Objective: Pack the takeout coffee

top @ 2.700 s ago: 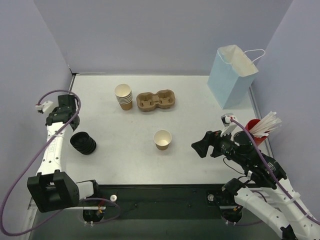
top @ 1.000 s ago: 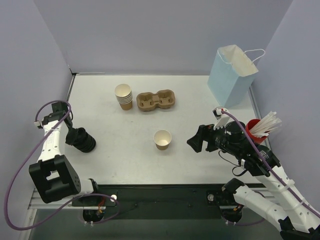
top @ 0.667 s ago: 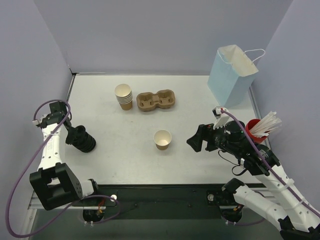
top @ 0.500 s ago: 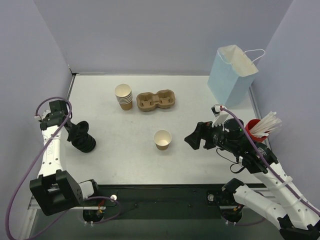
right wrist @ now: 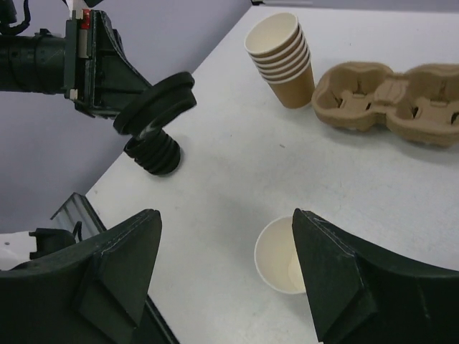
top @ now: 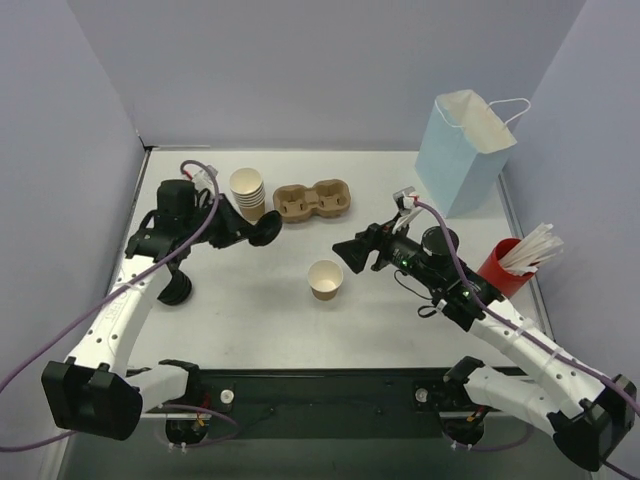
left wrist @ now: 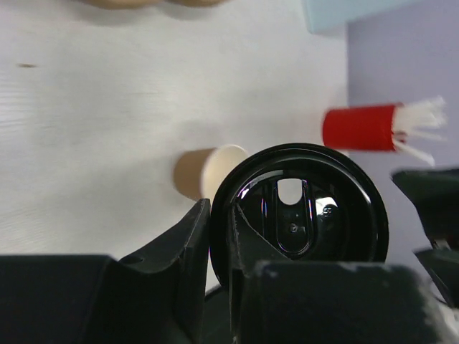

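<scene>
A single tan paper cup [top: 325, 279] stands upright and lidless at mid-table, cream inside [right wrist: 283, 254], also in the left wrist view [left wrist: 204, 172]. My left gripper [top: 258, 232] is shut on the rim of one black round lid [top: 270, 226], held on edge above the table, up-left of the cup; its fingers [left wrist: 197, 229] pinch the lid [left wrist: 297, 208]. The lid [right wrist: 154, 104] also shows in the right wrist view. My right gripper [top: 352, 252] hovers open just right of the cup, jaws wide [right wrist: 226, 211]. No lidded takeout coffee is in view.
A stack of black lids [top: 172, 285] sits at the left. Lidless tan cups [top: 248, 192] are stacked next to the brown two-cup pulp tray [top: 312, 200] at the back. A blue paper bag [top: 465, 150] and a red cup of straws [top: 505, 262] stand at the right.
My left arm swung from the lid stack toward the table's middle, carrying one lid. My right gripper moved left toward the lone cup, its jaws narrowing slightly.
</scene>
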Motion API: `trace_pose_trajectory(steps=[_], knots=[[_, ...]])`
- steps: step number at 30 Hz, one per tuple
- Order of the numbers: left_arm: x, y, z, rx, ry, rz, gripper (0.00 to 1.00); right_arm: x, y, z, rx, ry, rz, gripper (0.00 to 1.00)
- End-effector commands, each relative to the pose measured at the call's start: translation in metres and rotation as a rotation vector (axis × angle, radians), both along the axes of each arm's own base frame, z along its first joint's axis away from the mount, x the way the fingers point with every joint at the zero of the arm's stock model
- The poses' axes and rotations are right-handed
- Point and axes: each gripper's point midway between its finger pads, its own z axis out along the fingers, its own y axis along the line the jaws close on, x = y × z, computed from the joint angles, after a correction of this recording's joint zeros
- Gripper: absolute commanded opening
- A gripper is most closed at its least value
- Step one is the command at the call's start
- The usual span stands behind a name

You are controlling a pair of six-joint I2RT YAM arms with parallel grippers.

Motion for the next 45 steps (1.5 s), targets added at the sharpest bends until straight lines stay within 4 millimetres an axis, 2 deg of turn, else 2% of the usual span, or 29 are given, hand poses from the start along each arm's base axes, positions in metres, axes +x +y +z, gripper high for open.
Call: trace_pose_trajectory(steps=[1,2,3,5,7,8,10,11,14,22,28,34,45], knots=[[-0.022,-0.072,0.046,-0.193,-0.165,-0.332,0.12,0.018,0.014,0.051,0.072,-0.321,-0.005,0.74],[-0.023,-0.079,0.048,-0.227,-0.187,-0.359,0.12,0.020,0.015,0.057,0.101,-0.336,-0.018,0.74],[-0.032,-0.087,0.053,-0.268,-0.185,-0.402,0.12,0.023,0.015,0.049,0.111,-0.316,-0.031,0.73],[-0.038,-0.098,0.059,-0.333,-0.198,-0.432,0.12,0.026,0.013,0.054,0.206,-0.268,-0.074,0.71],[-0.047,-0.104,0.068,-0.397,-0.201,-0.441,0.12,0.025,0.014,0.044,0.272,-0.212,-0.080,0.69],[-0.048,-0.109,0.083,-0.430,-0.269,-0.464,0.12,0.018,0.016,0.064,0.380,-0.249,-0.061,0.67],[-0.053,-0.111,0.089,-0.486,-0.244,-0.452,0.12,0.012,0.020,0.055,0.418,-0.279,-0.030,0.65],[-0.053,-0.113,0.093,-0.501,-0.250,-0.452,0.12,0.006,0.021,0.067,0.457,-0.328,-0.007,0.63],[-0.058,-0.119,0.095,-0.523,-0.217,-0.463,0.12,0.006,0.026,0.063,0.417,-0.360,0.013,0.62],[-0.067,-0.123,0.090,-0.540,-0.156,-0.445,0.12,-0.009,0.027,0.076,0.259,-0.543,0.003,0.61],[-0.074,-0.125,0.091,-0.577,-0.155,-0.446,0.12,-0.015,0.033,0.078,0.209,-0.577,0.029,0.59],[-0.079,-0.128,0.086,-0.583,-0.130,-0.452,0.12,-0.018,0.036,0.085,0.195,-0.617,0.023,0.54],[-0.091,-0.134,0.083,-0.610,-0.098,-0.475,0.12,-0.022,0.037,0.086,0.168,-0.657,0.032,0.39]])
